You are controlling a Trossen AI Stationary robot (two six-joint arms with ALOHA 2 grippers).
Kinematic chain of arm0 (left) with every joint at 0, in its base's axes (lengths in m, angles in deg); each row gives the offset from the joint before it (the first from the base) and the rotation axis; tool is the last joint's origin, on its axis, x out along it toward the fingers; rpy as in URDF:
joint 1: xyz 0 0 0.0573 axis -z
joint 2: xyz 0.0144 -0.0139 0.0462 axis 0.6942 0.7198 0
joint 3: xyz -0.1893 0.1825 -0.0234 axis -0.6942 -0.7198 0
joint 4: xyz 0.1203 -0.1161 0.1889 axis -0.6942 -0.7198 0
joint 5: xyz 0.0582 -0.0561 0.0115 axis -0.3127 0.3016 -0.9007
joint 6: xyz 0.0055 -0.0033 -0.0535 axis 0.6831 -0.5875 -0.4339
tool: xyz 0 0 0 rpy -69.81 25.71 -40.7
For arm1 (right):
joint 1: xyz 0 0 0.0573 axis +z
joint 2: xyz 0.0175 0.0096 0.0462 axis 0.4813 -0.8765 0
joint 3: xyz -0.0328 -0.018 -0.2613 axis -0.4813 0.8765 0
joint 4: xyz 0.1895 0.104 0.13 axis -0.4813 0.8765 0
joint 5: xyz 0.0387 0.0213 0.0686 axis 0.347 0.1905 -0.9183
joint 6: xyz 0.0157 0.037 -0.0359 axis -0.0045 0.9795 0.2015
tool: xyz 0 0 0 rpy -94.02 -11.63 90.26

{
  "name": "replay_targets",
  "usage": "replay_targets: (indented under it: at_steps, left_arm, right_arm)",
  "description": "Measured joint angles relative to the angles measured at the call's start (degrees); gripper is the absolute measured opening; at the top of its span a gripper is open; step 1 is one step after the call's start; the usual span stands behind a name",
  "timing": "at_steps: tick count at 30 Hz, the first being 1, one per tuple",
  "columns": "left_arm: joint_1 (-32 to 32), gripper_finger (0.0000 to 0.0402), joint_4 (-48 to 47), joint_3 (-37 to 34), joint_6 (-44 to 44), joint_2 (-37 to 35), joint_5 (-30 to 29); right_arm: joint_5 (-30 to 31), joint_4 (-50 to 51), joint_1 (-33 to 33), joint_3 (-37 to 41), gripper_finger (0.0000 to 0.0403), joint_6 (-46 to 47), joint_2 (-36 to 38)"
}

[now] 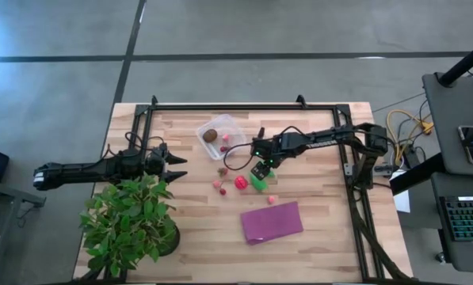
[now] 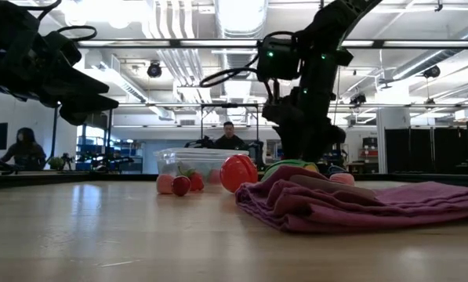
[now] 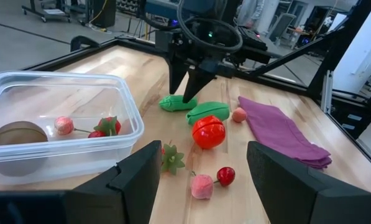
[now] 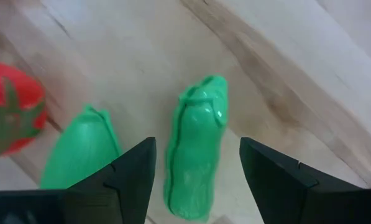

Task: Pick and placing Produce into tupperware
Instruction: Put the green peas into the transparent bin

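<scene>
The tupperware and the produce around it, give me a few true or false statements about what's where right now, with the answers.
1. The tupperware already holds a brown ball. True.
2. The right gripper is clamped on the red tomato. False: its fingers stand open on either side of a green piece that lies on the table, and the tomato sits off to one side.
3. The purple cloth lies inside the tupperware. False: it lies on the bare table, away from the container.
4. The left gripper waits near the potted plant, holding nothing. True.
5. Two green pieces lie side by side under the right arm. True.
</scene>
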Motion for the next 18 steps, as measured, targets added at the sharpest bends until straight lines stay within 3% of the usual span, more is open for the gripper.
replay_targets:
  at_steps: [18]
  left_arm:
    - [0.0, 0.0224, 0.0, 0.0, 0.0, 0.0, 0.0]
  right_arm:
    - [0.5, -6.9, 2.5, 5.9, 0.0215, 4.5, 0.0]
